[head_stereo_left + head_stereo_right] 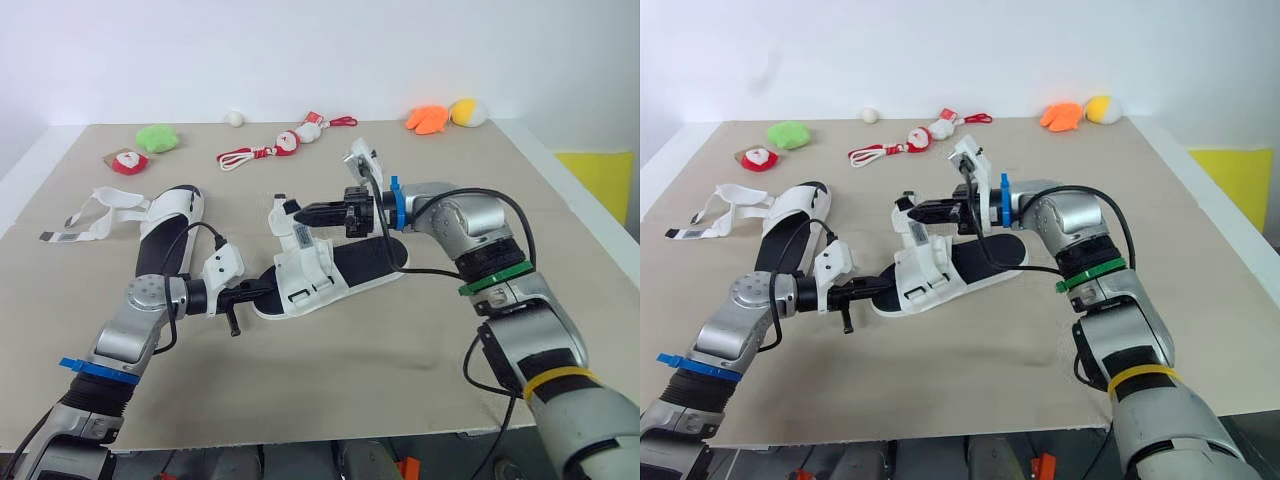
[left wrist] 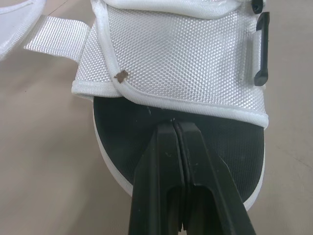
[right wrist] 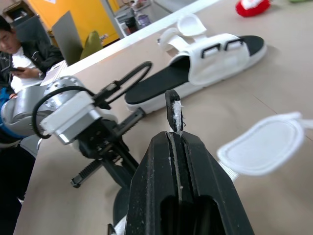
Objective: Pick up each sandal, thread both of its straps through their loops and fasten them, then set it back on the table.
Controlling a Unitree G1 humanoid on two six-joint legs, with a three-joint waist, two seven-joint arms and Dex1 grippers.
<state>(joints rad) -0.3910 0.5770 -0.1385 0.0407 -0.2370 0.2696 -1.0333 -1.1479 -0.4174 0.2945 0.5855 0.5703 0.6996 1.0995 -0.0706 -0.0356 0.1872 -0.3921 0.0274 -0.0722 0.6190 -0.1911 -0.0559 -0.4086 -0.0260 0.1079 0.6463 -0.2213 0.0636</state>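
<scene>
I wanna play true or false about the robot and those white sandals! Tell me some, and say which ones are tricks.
1. The right tool is pinching the end of a white strap. True.
2. The left tool is wide open. False: its fingers are shut, with their tips at the toe end of the white sandal with a black footbed.
3. A second white sandal lies further to the robot's left, with its straps spread loose. True.
4. The green plush toy sits right next to the orange plush toy. False: the green one is at the far left and the orange one at the far right.
</scene>
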